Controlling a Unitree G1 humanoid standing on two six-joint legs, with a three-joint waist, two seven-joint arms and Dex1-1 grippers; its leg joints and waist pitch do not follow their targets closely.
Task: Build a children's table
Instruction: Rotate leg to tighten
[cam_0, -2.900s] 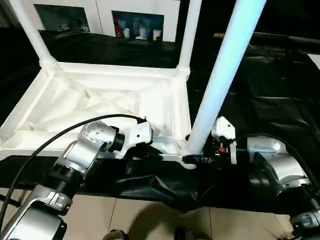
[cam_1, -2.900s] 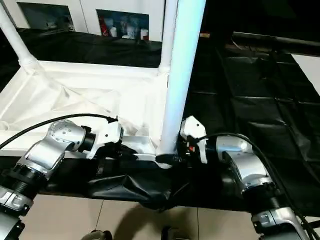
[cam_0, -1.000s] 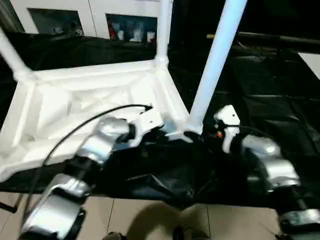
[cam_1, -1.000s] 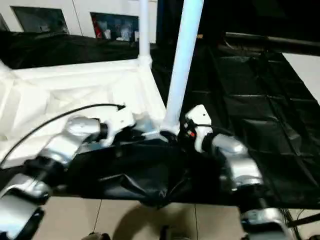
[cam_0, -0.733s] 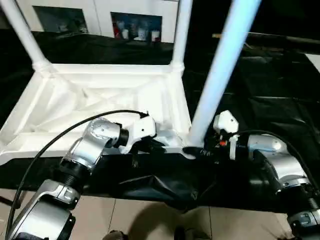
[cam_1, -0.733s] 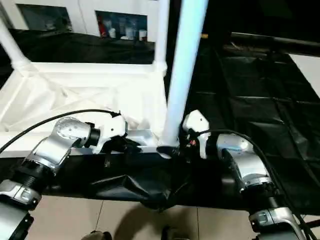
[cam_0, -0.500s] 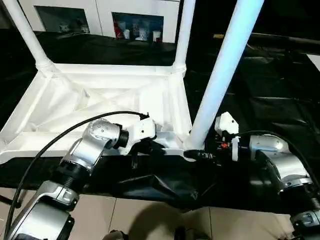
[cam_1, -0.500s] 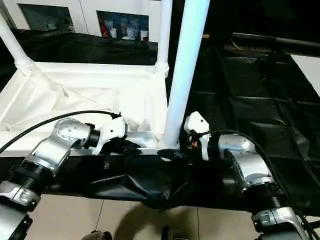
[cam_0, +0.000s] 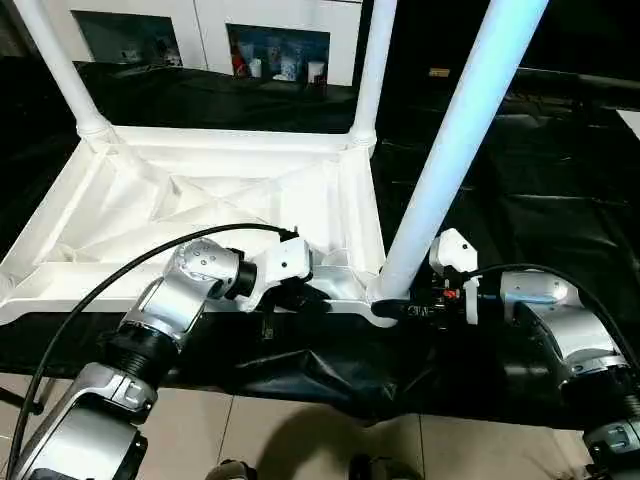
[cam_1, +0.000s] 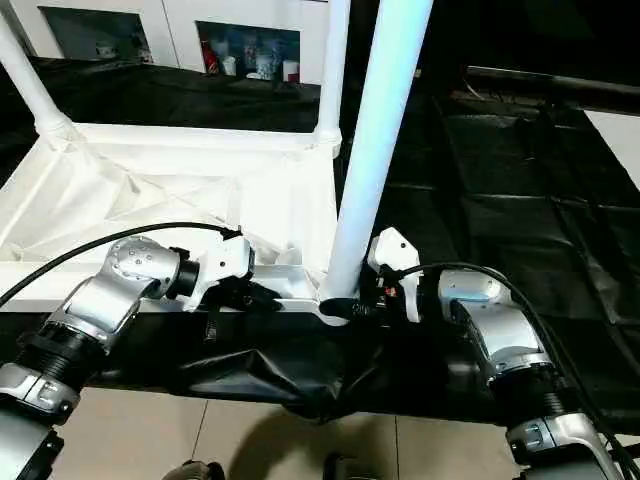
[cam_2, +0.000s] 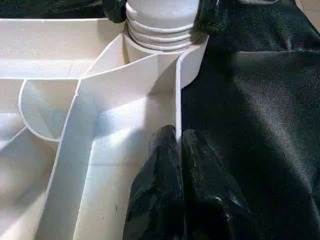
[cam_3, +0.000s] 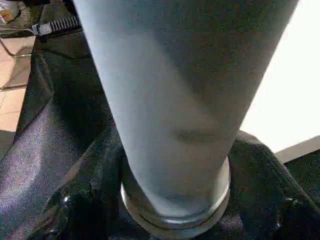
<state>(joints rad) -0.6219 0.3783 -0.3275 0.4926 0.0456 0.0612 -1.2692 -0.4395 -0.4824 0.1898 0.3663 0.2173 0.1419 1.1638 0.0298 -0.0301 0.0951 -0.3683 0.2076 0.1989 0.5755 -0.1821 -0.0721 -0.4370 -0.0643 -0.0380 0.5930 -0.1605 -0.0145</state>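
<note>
A crumpled black plastic sheet (cam_0: 520, 200) was spread over the bench, with white cabinets (cam_0: 200, 25) seen behind it. The all-white plastic children's table (cam_0: 200, 200) was laid upside down there, its long tubular legs pointing up. The left gripper (cam_2: 180, 150), jaws pressed together, was set against the top's near rim, while the right gripper (cam_0: 408, 311) was placed around the nearest white tapered leg (cam_0: 450, 150) at its socket, jaws spread about it.

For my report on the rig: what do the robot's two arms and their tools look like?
Both forearms are silver metal with ribbed black joints. The left tool and right tool have black fingers on white housings. A black cable loops over the left arm; red marks sit on the right housing.
</note>
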